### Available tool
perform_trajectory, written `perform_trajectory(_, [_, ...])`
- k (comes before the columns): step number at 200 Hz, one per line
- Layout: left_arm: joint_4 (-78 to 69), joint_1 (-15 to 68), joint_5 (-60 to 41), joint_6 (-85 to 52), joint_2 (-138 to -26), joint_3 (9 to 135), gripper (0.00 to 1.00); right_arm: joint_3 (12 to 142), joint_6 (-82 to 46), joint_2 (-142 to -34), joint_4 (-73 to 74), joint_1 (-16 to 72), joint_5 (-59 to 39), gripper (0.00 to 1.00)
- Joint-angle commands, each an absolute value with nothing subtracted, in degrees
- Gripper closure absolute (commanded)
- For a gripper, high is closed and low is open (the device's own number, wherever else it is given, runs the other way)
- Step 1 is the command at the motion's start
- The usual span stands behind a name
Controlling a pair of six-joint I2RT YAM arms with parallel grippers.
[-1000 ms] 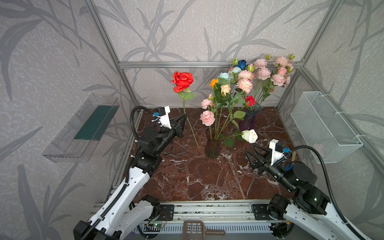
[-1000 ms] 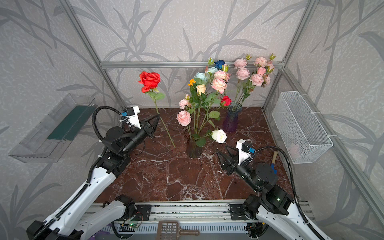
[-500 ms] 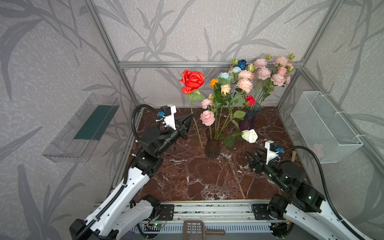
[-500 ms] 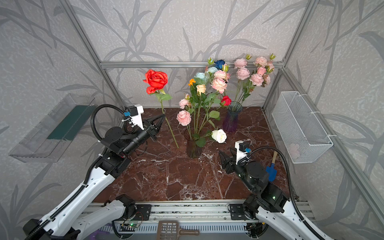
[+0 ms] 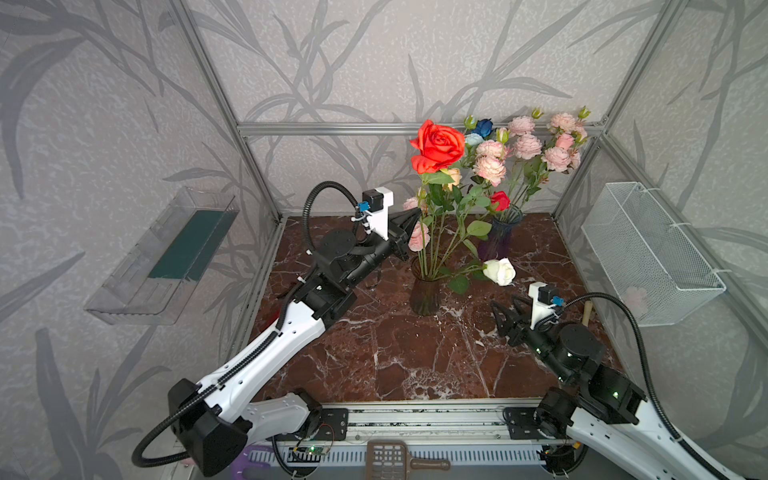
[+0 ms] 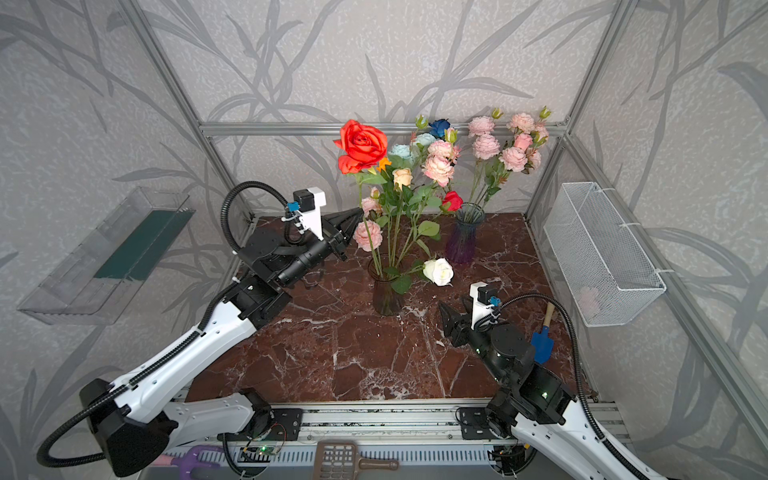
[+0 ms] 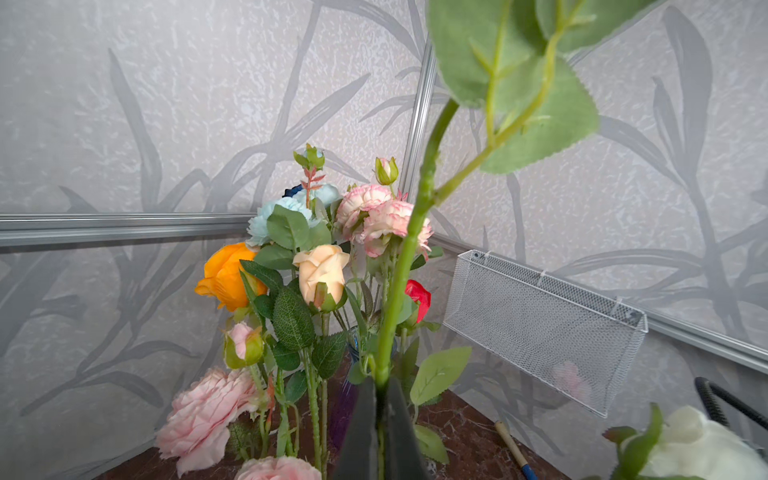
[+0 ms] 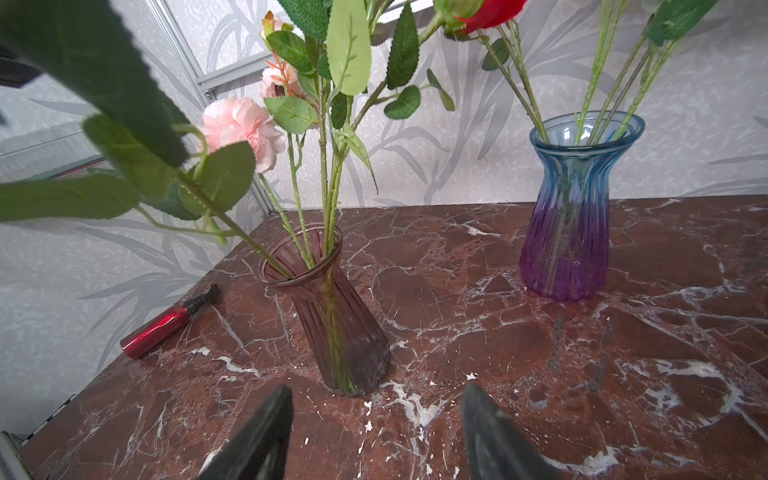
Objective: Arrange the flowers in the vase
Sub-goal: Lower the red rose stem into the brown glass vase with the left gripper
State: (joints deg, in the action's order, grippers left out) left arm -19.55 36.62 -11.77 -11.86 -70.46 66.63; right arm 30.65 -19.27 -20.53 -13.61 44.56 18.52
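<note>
My left gripper (image 5: 412,219) (image 6: 356,214) is shut on the green stem (image 7: 409,249) of a large red rose (image 5: 438,145) (image 6: 361,145), held upright beside the bunch of flowers in the dark ribbed vase (image 5: 424,293) (image 8: 332,316). In the left wrist view the gripper (image 7: 380,386) pinches the stem. The stem's lower end is lost among the other stems. A white rose (image 5: 500,271) droops from that vase. Pink flowers (image 5: 540,145) stand in a blue-purple vase (image 5: 496,239) (image 8: 569,232) behind. My right gripper (image 5: 505,307) (image 8: 378,388) hangs open and holds nothing, well above the table, off to the right of the dark vase.
A white wire basket (image 5: 648,253) hangs on the right wall and a clear tray (image 5: 166,257) on the left wall. A red tube (image 8: 166,324) lies left of the dark vase. A blue trowel (image 6: 542,340) lies by the right arm.
My left gripper has carried the red rose to the right, up against the bunch in the dark vase. The right gripper has stayed about where it was, its jaws slightly wider.
</note>
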Motion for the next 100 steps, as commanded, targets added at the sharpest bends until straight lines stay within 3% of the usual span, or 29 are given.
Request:
perform_trajectory(1, [-24.48,37.24,-8.52,-7.13,-73.61,68.66,1.0,30.34,-18.19,-18.11,-13.52,44.4,20.39,0.34])
perform_trajectory(37, [-32.07,38.3,-4.57,-4.9,-78.81,66.1,1.0,29.71,-18.37,-15.33,-15.13,44.39,20.81,0.34])
perform_trajectory(100, [-25.41,38.85,-5.34,-6.22,-80.1,63.76,0.97,30.04,-18.81,-14.74,-16.27,44.4,21.06,0.34])
